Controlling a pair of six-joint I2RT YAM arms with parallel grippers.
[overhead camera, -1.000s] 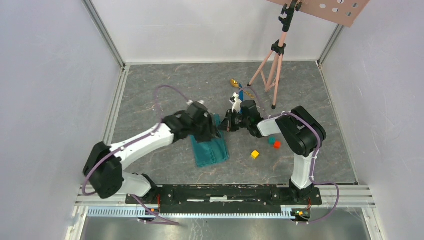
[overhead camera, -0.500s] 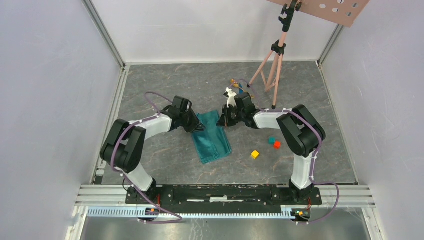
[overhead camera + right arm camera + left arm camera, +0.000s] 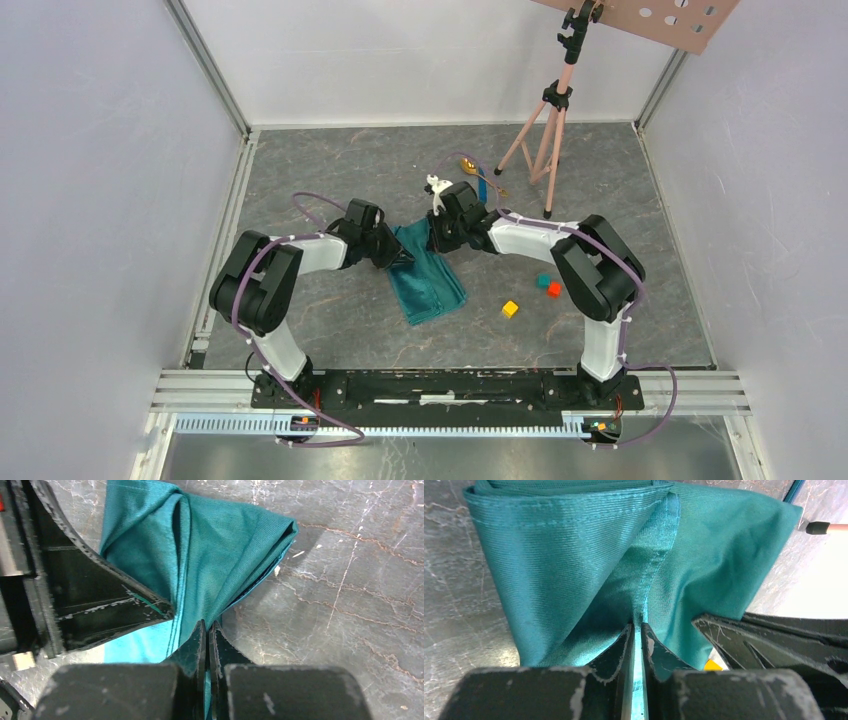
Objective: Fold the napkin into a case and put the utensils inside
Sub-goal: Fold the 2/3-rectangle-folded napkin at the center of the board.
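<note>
Teal napkin [image 3: 430, 285] folded into narrow strip, lying diagonally; gold spoon [image 3: 497, 188], blue knife [image 3: 481, 186] just beyond.

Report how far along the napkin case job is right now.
Done: the teal-green cloth napkin lies folded into an oblong bundle. In hand: left gripper and right gripper each pinch a fold at its far end. Remaining: finishing the folding, then loading utensils; the slim blue plastic stick lies outside the cloth.

You are looking at a napkin [image 3: 428, 280] that is showing teal-green with a fine ribbed weave. The bench [image 3: 320, 170] is showing dark grey with pale veins. The yellow cube [image 3: 510, 309], the red cube [image 3: 554, 289] and the teal cube [image 3: 543, 281] are standing out brightly.
</note>
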